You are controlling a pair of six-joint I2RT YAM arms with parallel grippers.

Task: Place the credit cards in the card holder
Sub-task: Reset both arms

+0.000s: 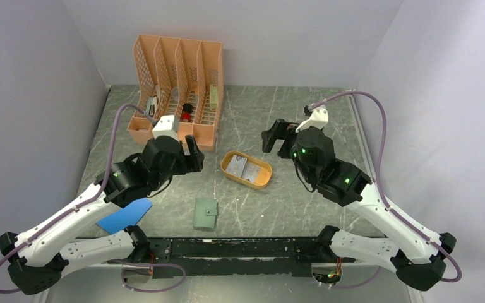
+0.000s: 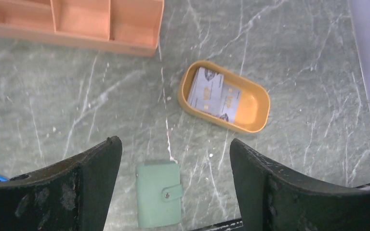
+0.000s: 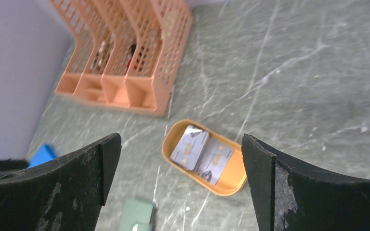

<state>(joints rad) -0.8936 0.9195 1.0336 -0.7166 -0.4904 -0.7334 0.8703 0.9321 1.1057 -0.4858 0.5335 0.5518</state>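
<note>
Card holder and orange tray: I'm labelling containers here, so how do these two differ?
The flat grey-green folding card holder is rectangular and snapped shut; the orange oval plastic tray is open-topped with raised walls. The tray holds pale credit cards; the holder shows none. The holder lies nearer the arms' bases than the tray. Both rest flat on the grey marbled table.

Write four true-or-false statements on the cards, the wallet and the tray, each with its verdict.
1. The credit cards lie inside the orange tray. True.
2. The card holder lies spread open. False: it is folded shut, its tab across the front.
3. The card holder sits in the tray. False: it lies on the table, apart from the tray.
4. In the top view, a blue sheet lies left of the card holder. True.
</note>
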